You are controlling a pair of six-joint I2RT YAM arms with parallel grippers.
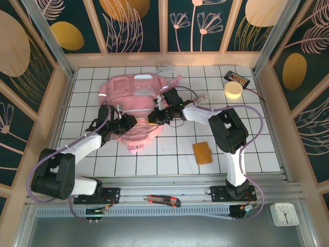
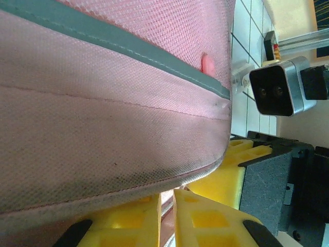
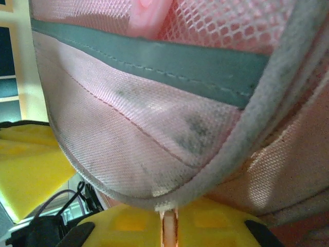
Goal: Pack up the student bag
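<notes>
No writing can be read. The dial of the white clock [image 1: 284, 213] at the near right corner and the black box [image 1: 237, 78] at the far right are too small to make out.

The student bag [image 1: 132, 100] lies flat on the tiled counter [image 1: 169, 154], left of centre and toward the far side. From above, a pale yellow roll [image 1: 234, 90] sits just near of the black box, and a flat brown case [image 1: 202, 153] lies right of centre. A red-and-black utility knife [image 1: 162, 200] rests on the near rail between the arm bases.

The left wrist view shows the bag's pink weave crossed by a grey-green strip [image 2: 128, 51]. The left fingers [image 2: 154, 218] are narrow, with an edge of the bag just beyond the open slit between them. The right arm's wrist camera [image 2: 277, 90] is just to the right.

The right wrist view shows pink mesh [image 3: 221, 25] above the same kind of strip. The right fingers [image 3: 149, 226] are nearly together on a fold of pink fabric.

The left arm [image 1: 77, 149] stretches low from its near-left base to the bag's near left edge. The right arm [image 1: 226, 131] rises from its base and folds at the elbow, with the forearm reaching left to the bag's near right edge.
</notes>
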